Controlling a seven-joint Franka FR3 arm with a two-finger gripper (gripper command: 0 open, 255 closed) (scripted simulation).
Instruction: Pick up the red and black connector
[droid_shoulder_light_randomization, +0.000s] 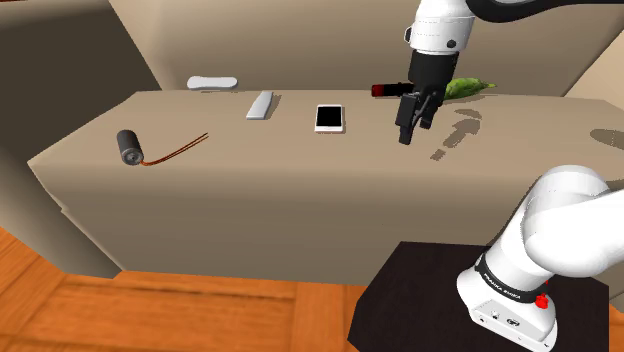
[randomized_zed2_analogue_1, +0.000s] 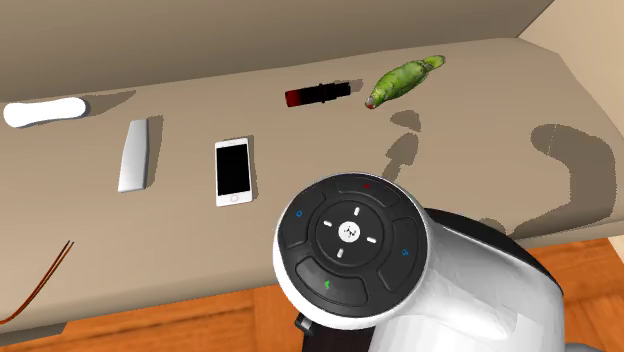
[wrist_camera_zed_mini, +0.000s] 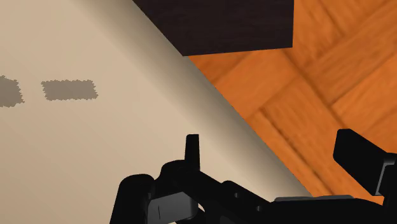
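Beige table with connector, wood floor

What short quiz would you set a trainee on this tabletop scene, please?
1. True or false: the gripper is shut on the red and black connector.
2. What lies next to the connector, toward the second exterior view's right? A) a green parrot B) a mug C) a book
3. Which thing near the shoulder view's left trails thin reddish wires?

Key:
1. False: the wrist view shows the fingers apart with nothing between them.
2. A
3. The dark cylinder.
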